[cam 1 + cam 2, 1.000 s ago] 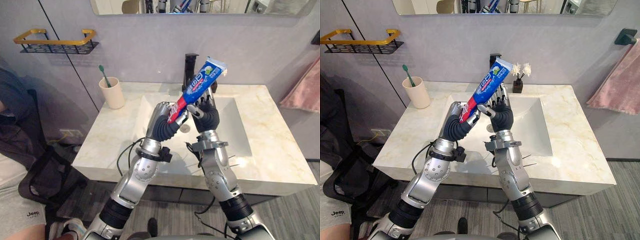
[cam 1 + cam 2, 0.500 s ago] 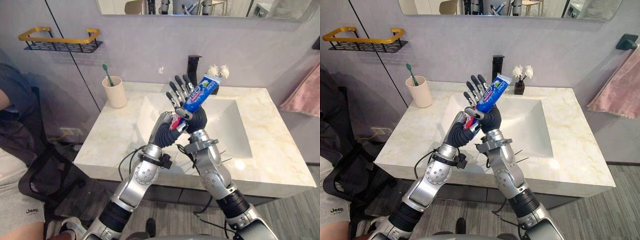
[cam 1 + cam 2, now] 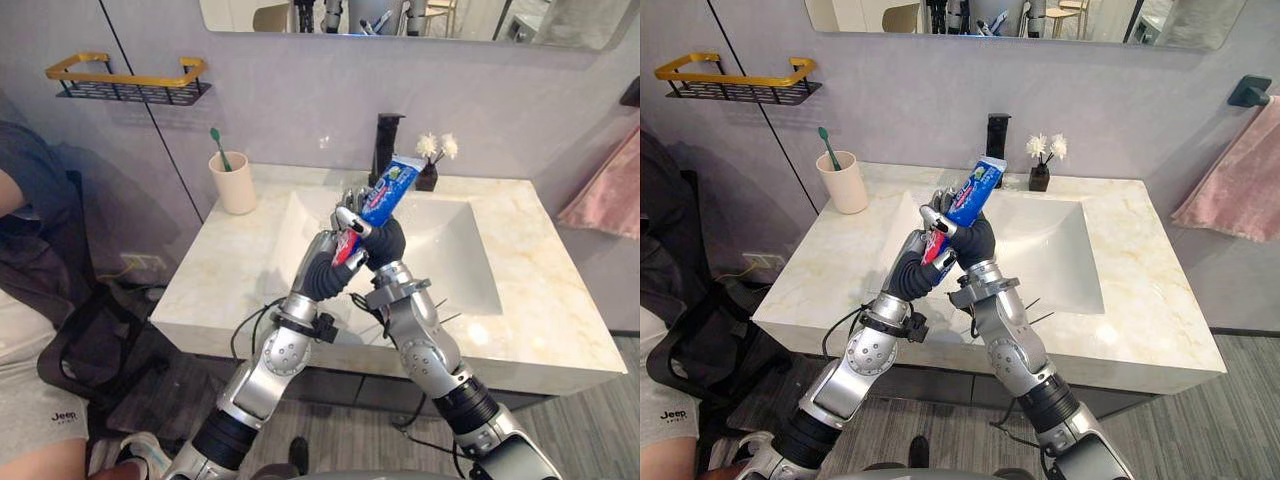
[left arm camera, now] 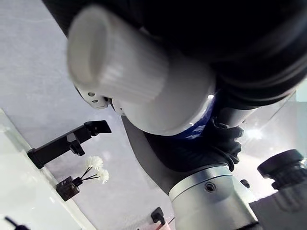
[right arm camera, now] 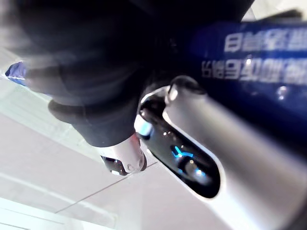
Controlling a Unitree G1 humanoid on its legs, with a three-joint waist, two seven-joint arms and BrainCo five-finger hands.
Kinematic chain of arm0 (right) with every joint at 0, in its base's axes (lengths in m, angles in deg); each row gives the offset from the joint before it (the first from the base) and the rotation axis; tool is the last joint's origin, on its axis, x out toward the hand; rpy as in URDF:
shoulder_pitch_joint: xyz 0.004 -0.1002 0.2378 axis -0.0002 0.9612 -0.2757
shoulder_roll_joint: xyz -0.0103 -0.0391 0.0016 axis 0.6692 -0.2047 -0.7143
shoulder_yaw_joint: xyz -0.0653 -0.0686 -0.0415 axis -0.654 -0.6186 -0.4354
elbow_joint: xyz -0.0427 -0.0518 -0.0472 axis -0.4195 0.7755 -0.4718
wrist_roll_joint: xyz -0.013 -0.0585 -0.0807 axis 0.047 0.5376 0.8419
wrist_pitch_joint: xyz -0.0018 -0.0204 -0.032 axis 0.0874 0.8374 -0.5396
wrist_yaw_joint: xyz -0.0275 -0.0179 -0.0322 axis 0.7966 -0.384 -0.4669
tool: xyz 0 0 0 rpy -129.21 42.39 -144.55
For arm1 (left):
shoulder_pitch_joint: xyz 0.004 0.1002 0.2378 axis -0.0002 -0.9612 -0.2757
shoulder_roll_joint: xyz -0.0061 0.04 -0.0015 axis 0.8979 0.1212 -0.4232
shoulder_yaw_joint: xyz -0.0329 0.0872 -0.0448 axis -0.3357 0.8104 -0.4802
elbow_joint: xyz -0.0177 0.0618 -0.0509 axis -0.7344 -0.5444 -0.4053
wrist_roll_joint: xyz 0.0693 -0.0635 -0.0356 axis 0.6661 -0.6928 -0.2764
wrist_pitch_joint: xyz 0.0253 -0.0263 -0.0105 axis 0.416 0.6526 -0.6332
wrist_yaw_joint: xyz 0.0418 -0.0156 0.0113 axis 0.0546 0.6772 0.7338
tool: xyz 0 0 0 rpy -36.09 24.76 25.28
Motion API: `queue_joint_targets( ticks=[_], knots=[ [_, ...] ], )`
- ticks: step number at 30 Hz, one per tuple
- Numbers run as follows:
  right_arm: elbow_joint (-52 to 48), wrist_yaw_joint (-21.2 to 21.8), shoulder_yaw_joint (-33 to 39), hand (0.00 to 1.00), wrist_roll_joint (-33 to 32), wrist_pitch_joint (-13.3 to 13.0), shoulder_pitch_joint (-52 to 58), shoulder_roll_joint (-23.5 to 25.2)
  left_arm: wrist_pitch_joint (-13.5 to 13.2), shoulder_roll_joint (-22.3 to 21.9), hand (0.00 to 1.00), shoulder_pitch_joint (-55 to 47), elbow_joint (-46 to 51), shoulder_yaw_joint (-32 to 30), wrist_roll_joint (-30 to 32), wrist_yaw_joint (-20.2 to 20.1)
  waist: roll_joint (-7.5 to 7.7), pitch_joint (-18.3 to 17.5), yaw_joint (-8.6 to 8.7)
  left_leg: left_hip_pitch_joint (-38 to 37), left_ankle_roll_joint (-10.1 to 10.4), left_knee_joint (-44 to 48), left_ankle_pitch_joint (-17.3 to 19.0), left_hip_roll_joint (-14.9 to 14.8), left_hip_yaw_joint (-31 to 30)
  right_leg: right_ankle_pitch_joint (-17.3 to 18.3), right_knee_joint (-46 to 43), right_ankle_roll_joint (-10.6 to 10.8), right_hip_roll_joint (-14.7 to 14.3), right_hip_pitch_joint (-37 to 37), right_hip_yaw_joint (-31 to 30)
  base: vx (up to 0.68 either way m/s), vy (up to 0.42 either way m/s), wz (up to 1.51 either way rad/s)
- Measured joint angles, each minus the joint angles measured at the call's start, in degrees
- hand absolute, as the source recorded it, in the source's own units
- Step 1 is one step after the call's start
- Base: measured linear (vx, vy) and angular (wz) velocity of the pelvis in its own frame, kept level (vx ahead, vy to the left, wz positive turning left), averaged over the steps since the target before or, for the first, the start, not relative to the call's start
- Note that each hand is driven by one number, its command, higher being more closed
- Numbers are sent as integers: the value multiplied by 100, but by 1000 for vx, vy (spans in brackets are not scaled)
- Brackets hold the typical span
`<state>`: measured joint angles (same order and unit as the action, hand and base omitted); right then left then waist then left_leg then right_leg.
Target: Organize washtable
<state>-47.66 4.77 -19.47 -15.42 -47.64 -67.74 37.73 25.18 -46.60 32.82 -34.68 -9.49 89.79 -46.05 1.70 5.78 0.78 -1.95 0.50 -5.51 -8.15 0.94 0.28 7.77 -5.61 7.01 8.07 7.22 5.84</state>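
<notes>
Left eye view: both hands clasp the toothpaste tube (image 3: 388, 188), which stands tilted over the sink (image 3: 450, 255). The left hand (image 3: 321, 266) has its fingers wrapped round the cap end, just below the right hand (image 3: 385, 241). The right hand's fingers curl round the tube's middle, and the flat end rises above both hands.

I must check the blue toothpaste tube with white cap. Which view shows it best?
The right eye view: the blue toothpaste tube shows nearly whole. The left eye view is alike. The left wrist view shows its white cap close, the right wrist view a blue side patch.
</notes>
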Motion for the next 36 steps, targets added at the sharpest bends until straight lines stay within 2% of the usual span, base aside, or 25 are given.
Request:
queue_joint_targets(
  ticks=[6, 8, 10, 13, 16, 21, 24, 26, 28, 36],
  knots=[
    [-28, 219, 117, 100, 286, 123, 11, 19, -134, -19, 0, -238, 100, -297, 231, -187, -2, 0, 4, -1, 0, 0, 0, 0, 11, -36, 46, 11, 1, 20, -5, 0, 0, -1],
    [-128, 215, 450, 100, 314, 123, 47, 172, -171, -101, 0, -396, 197, -544, 244, -164, -4, 1, 11, -4, 0, -1, 1, 0, 6, -64, 99, 14, 1, 53, 9, 0, 0, 0],
    [-455, 164, 1076, 100, 315, 55, 173, 318, -161, -225, 0, -641, 355, -1091, 230, 24, -5, 1, -2, -4, 1, -1, 2, 5, -3, -64, 101, 14, 7, 64, 24, -6, -4, 2],
    [-931, 100, 2042, 100, 340, -299, 369, 245, 42, -267, 0, -984, 538, -2400, 168, 576, -8, 0, -8, -4, 6, -3, 6, 8, -10, -63, 110, 13, 9, 75, 35, 0, 0, 0],
    [-1057, -10, 2476, 100, 481, -507, 478, 92, 107, -271, 0, -1214, 732, -2971, 50, 886, -12, -2, 3, -11, 27, -4, 21, 9, -6, -62, 125, 7, 11, 85, 37, 0, 0, 0],
    [-1160, -84, 2585, 100, 927, -528, 710, 31, 88, -490, 0, -1522, 780, -3617, -326, 970, -100, -62, 2, -53, 33, -39, 29, 5, -3, -49, 187, -44, 8, 152, 43, 0, 0, 0],
    [-1160, -190, 2785, 100, 1206, -528, 823, 22, 23, -571, 0, -1721, 304, -4101, -1058, 978, -159, -98, -29, -43, 34, -41, 29, 5, -20, -49, 196, -44, 5, 154, 61, -6, -9, 3],
    [-1160, -327, 3021, 100, 1463, -520, 920, 7, 64, -623, 0, -1838, -332, -4447, -1525, 930, -171, -107, -37, -11, 35, -41, 29, 6, -45, -49, 212, -44, 5, 153, 107, -5, -12, 10],
    [-1160, -428, 3253, 100, 1703, -520, 998, -7, 144, -631, 0, -1990, -868, -4527, -1822, 892, -151, -120, -49, 33, 37, -41, 28, 10, -72, -59, 256, -58, 5, 153, 161, -4, -12, 11],
    [-1037, -727, 3444, 100, 2549, -503, 1033, -92, 415, -809, 0, -2294, -2860, -4383, -1834, 27, -70, -164, -175, 163, 39, -42, 26, 25, -193, -50, 288, -60, 5, 113, 306, 2, -16, 8]
  ],
)
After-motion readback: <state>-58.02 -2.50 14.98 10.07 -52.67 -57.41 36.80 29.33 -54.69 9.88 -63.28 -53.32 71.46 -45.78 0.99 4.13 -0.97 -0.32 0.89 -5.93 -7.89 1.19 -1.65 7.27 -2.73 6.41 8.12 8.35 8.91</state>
